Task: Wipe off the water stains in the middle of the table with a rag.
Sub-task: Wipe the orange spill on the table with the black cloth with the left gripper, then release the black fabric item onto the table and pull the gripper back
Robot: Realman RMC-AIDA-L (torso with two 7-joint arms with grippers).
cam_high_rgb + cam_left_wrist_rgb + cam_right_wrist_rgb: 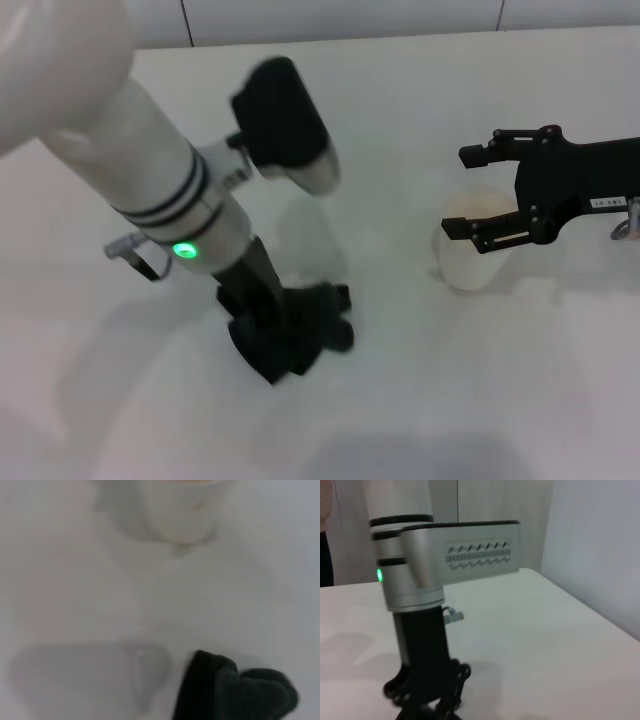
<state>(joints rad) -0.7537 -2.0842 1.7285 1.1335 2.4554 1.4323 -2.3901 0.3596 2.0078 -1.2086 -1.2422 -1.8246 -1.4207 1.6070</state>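
left claw (285, 335) down on the tabletop (420, 400), pinching the rag (300, 340) | rag's bunched up, long axis roughly running left-right | right claw (475, 190) spread wide above the white cup (470, 262), near right edge

Dark lumpy rag (295, 335) bunched on white table (420, 400).

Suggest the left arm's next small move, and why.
Probably sweep the rag across the table toward the cup. The left gripper already presses the rag down, and bare table separates it from the cup, which sits below the right gripper's open fingers. No stain is visible.
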